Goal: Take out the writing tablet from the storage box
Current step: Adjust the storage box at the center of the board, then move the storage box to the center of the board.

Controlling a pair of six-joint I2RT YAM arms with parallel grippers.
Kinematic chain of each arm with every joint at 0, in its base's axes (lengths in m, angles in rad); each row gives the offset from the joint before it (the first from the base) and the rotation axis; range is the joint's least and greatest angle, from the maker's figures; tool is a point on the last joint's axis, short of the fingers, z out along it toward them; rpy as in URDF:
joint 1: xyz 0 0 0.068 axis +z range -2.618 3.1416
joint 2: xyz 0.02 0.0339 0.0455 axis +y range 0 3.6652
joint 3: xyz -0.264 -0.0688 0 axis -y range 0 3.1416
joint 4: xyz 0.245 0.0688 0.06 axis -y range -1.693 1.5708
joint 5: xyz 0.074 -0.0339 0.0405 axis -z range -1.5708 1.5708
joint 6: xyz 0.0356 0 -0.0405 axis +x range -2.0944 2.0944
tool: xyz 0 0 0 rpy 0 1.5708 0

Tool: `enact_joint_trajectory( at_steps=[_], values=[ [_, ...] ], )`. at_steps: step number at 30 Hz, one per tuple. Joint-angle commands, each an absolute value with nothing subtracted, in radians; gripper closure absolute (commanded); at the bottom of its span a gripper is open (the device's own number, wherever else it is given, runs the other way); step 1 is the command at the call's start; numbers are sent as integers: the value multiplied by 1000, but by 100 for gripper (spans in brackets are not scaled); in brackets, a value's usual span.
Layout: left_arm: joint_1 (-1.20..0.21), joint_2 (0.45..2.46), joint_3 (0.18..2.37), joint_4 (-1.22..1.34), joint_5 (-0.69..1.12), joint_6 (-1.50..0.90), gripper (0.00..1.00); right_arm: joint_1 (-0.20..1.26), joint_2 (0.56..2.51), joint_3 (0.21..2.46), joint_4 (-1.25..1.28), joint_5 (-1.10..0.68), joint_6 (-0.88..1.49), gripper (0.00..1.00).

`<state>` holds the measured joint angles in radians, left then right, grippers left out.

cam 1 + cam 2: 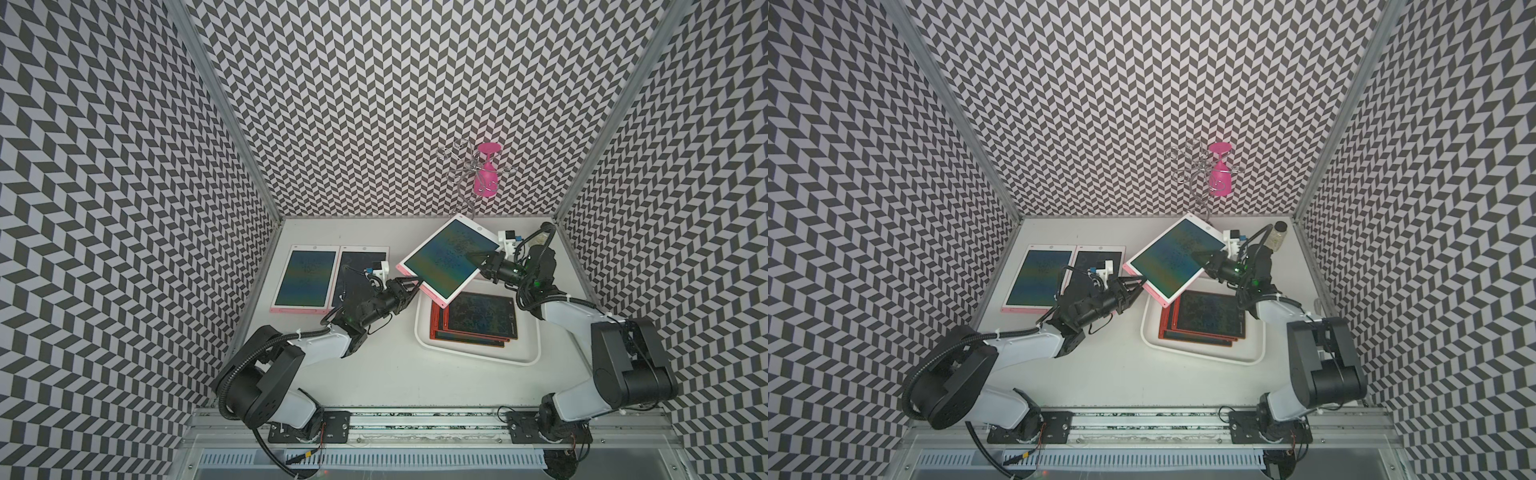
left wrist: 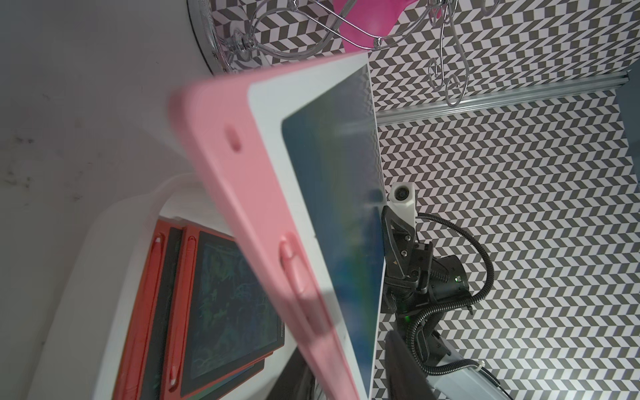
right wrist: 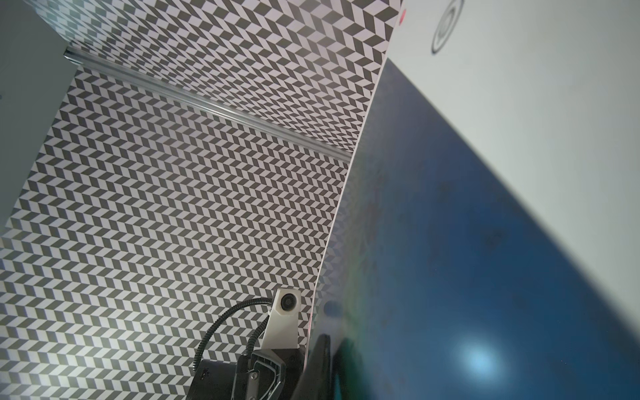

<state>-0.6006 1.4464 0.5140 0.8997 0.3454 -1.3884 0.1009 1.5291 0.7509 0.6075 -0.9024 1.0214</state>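
Pink-edged and white-framed, the writing tablet (image 1: 446,259) hangs tilted in the air above the far left corner of the storage box (image 1: 478,356). The right tool (image 1: 477,259) is clamped on the tablet's right edge, with one finger lying across the dark screen. The left tool (image 1: 412,287) meets the opposite, lower edge with its jaws on either side of the frame; whether they press on it cannot be told. In the right wrist view a black finger (image 3: 318,362) of the left tool lies over the margin of the screen. In the left wrist view the tablet's pink-edged front (image 2: 263,207) fills the middle, with the box beneath it.

The white box rests on the table (image 1: 395,386) toward the right and holds a stack of red-framed tablets (image 1: 478,318), lying flat and slightly fanned. Two pink-edged tablets (image 1: 305,276) lie flat on the table at the left, just beside each other; the left arm (image 1: 332,336) covers part of the one nearer the centre. At the back wall stands a wire rack (image 1: 455,174) with a pink glass (image 1: 486,174) hung upside down.
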Motion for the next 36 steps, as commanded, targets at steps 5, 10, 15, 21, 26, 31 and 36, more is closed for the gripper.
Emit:
enact_joint_trajectory(
  at_steps=[5,10,15,21,26,31,36],
  values=[
    [-538,1333,489,914,330,-1355,63,70,1569,806,609,-1032,939,85],
    [-508,1245,484,763,305,-1302,62,62,1584,823,603,-1047,935,85],
    [-507,1194,510,506,281,-1169,62,53,1607,865,580,-1091,928,84],
    [-505,1237,462,508,297,-1135,63,53,1643,897,543,-1098,916,84],
    [-517,1341,487,493,349,-1087,64,53,1664,936,548,-1094,932,84],
    [-543,1410,501,521,351,-1061,65,53,1700,992,550,-1092,957,84],
    [-556,1490,548,540,369,-1047,65,51,1709,1004,571,-1083,982,84]
  ],
)
